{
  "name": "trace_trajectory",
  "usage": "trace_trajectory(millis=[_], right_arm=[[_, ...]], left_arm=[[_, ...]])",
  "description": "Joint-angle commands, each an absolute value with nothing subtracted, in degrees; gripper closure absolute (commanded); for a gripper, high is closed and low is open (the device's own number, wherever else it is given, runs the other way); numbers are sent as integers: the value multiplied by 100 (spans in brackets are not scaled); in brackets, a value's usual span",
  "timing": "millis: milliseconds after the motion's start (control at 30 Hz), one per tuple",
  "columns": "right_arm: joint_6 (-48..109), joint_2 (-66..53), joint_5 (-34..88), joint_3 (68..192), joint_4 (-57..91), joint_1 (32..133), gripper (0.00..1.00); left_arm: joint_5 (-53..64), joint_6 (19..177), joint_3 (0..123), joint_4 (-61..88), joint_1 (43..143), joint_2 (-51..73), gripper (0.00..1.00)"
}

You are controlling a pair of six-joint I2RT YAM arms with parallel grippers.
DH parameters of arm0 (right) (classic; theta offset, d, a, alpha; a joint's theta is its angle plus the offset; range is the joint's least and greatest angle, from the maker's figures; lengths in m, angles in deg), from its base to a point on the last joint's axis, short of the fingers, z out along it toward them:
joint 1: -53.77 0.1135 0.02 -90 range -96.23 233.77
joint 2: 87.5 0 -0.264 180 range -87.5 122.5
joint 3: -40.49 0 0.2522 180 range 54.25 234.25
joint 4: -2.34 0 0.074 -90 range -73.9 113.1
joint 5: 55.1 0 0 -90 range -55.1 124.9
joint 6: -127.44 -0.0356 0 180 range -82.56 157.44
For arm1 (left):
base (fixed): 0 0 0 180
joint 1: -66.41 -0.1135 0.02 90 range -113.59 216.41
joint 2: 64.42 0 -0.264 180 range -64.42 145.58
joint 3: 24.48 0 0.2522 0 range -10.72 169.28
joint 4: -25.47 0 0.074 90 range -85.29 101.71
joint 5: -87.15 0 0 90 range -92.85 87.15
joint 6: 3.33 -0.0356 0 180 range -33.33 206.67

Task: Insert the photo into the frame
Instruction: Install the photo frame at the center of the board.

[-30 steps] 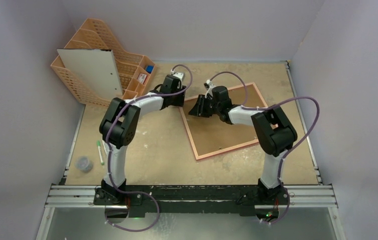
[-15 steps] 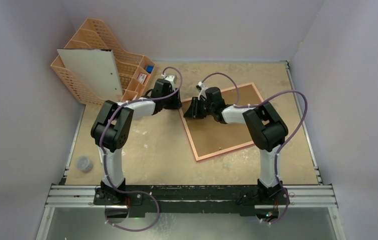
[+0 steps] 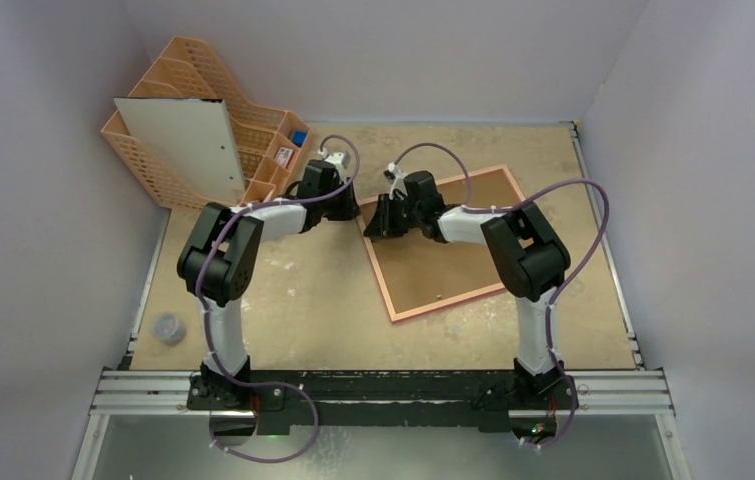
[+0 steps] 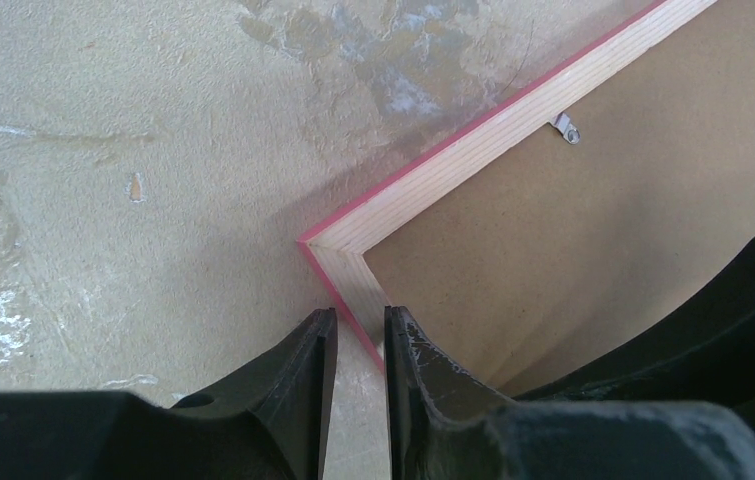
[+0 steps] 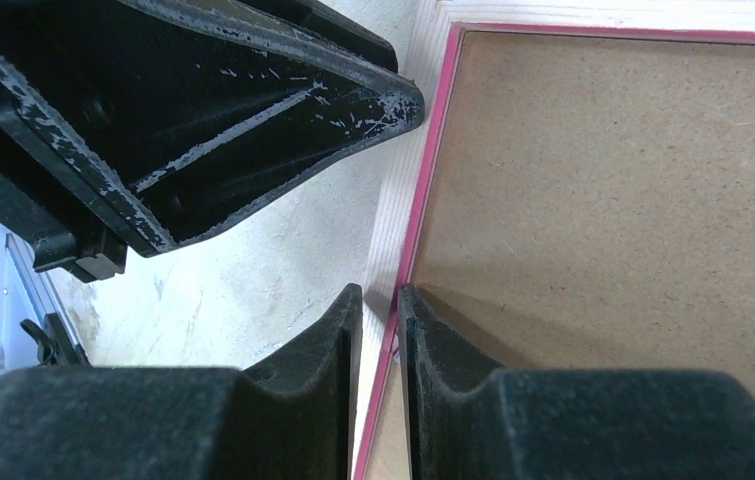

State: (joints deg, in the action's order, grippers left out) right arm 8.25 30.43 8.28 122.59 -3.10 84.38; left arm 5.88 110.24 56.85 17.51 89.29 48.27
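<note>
The frame (image 3: 473, 297) lies face down on the table, pale wood reverse up, with a brown backing board (image 3: 453, 250) filling it. The photo is hidden. Both grippers meet at the frame's left corner. My left gripper (image 3: 350, 209) has its jaws nearly together astride the corner rail (image 4: 453, 165) in the left wrist view (image 4: 361, 325). My right gripper (image 3: 376, 218) is shut on the same rail (image 5: 393, 215) a little further along, as its wrist view (image 5: 380, 300) shows. The left gripper's black finger (image 5: 253, 110) fills the top left of the right wrist view.
An orange desk organiser (image 3: 253, 150) with a white board (image 3: 183, 150) in it stands at the back left. A small grey round object (image 3: 168, 327) lies near the front left edge. A metal tab (image 4: 565, 128) sits on the frame's rail.
Both grippers have shifted slightly and closed further at the frame's left corner. The frame itself has barely shifted.
</note>
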Motion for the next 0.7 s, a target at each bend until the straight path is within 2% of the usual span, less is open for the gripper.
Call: trace_trajectory(millis=[0,667], right_arm=[[1254,3347,1089,12333,775,8525,77],[1385,2735,1259,11688,1099,8524,71]], left_arm=[[450,11094,5716,1779,8856,4915,74],[-40,11049,6009,1332,8856,5151,76]])
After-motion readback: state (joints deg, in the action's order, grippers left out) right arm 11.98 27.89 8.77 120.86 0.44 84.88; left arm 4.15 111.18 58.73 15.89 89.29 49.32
